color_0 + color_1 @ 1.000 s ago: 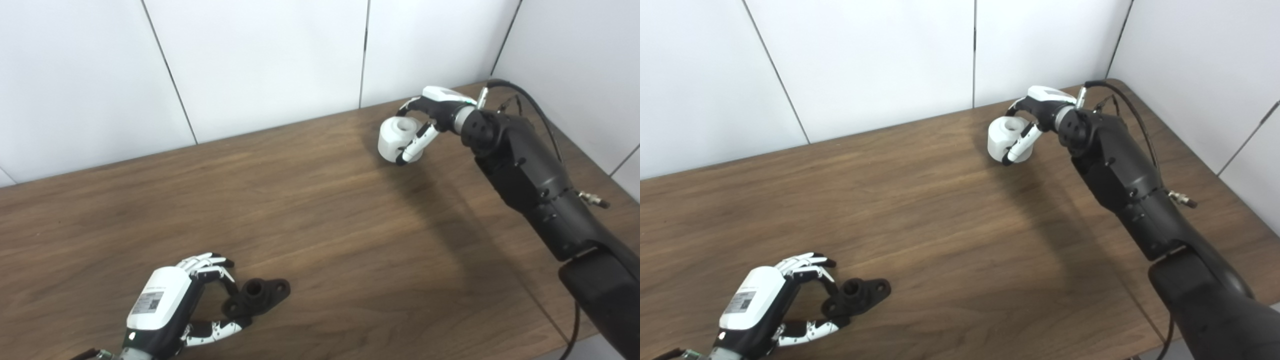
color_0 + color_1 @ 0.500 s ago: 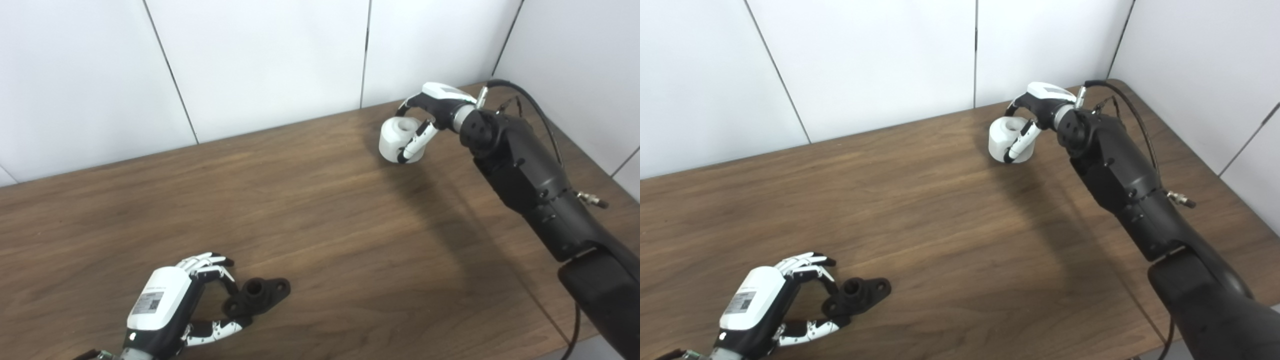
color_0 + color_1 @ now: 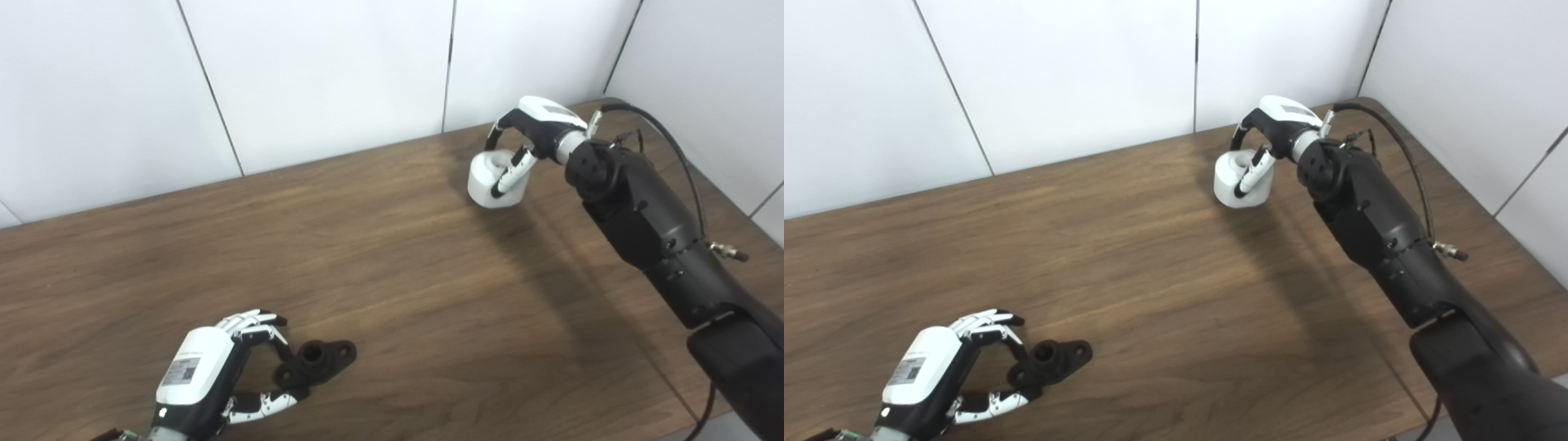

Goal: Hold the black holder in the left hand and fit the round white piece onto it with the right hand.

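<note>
Fingers [image 3: 511, 174] of right hand [image 3: 534, 125] have tightened around round white piece [image 3: 490, 184]; left hand [image 3: 208, 367] unchanged, pinching black holder [image 3: 318, 360].

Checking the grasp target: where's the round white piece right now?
The round white plastic piece sits far right on the wooden table, near the white wall panels, with the right hand wrapped around it, far from the black holder.

Left hand [image 3: 211, 373] low, fingers curled, seemingly gripping; right hand [image 3: 531, 131] far out, fingers clasped.
</note>
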### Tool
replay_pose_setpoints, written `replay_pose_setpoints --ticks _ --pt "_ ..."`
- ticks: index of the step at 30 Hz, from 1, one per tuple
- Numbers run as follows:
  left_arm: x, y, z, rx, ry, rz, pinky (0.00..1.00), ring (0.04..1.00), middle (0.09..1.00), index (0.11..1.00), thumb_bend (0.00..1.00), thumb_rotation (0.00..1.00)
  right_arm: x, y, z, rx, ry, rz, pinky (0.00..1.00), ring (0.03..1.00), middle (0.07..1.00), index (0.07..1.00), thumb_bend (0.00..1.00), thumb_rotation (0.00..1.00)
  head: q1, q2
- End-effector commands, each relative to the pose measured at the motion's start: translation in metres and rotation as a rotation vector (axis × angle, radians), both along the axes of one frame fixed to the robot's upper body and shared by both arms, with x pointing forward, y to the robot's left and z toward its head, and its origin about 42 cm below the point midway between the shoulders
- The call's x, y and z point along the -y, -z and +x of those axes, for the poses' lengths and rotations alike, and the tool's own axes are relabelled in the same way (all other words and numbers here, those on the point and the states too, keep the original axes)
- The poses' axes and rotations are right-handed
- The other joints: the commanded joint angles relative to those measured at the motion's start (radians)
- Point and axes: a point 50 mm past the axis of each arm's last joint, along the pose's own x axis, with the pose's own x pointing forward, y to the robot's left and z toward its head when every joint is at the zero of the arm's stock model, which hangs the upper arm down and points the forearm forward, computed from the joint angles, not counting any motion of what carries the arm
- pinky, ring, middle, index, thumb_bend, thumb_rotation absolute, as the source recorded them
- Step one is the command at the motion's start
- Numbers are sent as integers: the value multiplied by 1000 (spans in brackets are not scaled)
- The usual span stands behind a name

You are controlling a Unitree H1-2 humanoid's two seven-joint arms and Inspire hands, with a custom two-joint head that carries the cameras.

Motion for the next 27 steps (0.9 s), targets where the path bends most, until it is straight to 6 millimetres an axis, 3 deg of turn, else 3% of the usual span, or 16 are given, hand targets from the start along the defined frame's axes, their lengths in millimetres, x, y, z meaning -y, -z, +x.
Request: replay_pose_setpoints --ticks 1,15,19,27 --pt "-7 15 -7 -69 -20 44 801 831 769 488 520 55 3 -31 4 89 -13 -23 846 958 841 493 533 140 -1 1" --pt "-5 11 -6 -44 -28 35 785 827 764 487 520 56 2 -26 1 76 -38 -36 826 957 833 490 525 141 5 6" --pt "-6 11 -7 -45 -31 30 793 828 763 487 520 55 0 -26 -2 138 -70 -72 801 917 790 487 523 135 5 6" --pt "-4 11 -6 -50 -25 44 801 831 767 488 519 56 -3 -37 -6 194 -100 -75 855 909 774 486 522 130 14 7"
